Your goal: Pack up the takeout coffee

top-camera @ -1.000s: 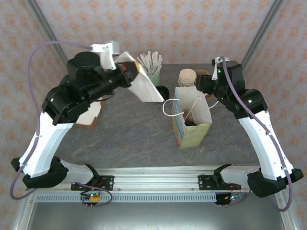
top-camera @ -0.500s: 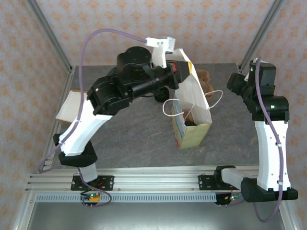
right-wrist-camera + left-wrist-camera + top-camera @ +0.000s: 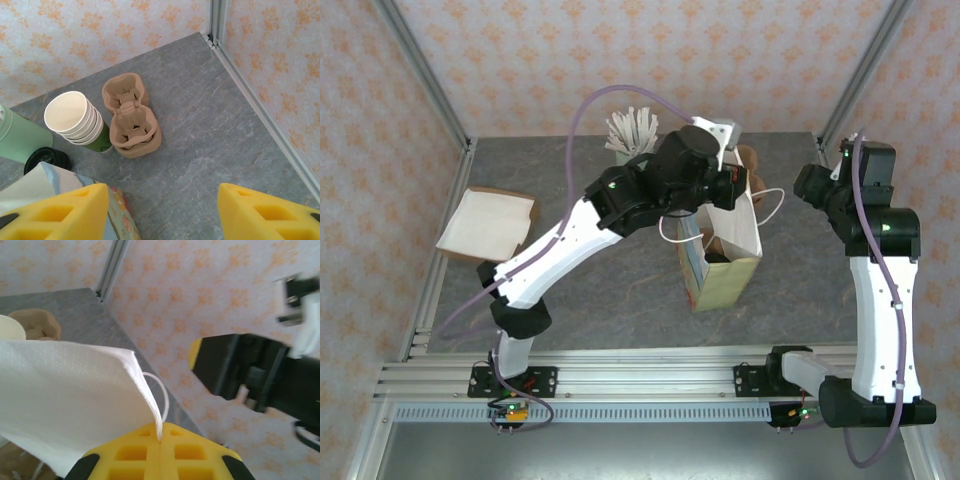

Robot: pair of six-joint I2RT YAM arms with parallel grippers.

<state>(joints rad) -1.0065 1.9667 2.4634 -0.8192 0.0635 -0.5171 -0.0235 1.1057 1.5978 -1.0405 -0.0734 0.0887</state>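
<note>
Grey counter (image 3: pixel 610 270) is being occupied at centre frame by an upright paper bag (image 3: pixel 725 265). Over it, a white napkin (image 3: pixel 65 390) is being gripped by the clenched left pincer (image 3: pixel 160 437). The right pincer (image 3: pixel 162 200) is being held released, grasping nothing. Farther back, a stack of black lids (image 3: pixel 46 159) is being flanked on the counter by a pale green mug (image 3: pixel 20 137) and a stack of cups (image 3: pixel 75 122), lower left of the right wrist view.

Orange-patterned walls (image 3: pixel 620 60), grey stone tabletop (image 3: pixel 610 295)
</note>
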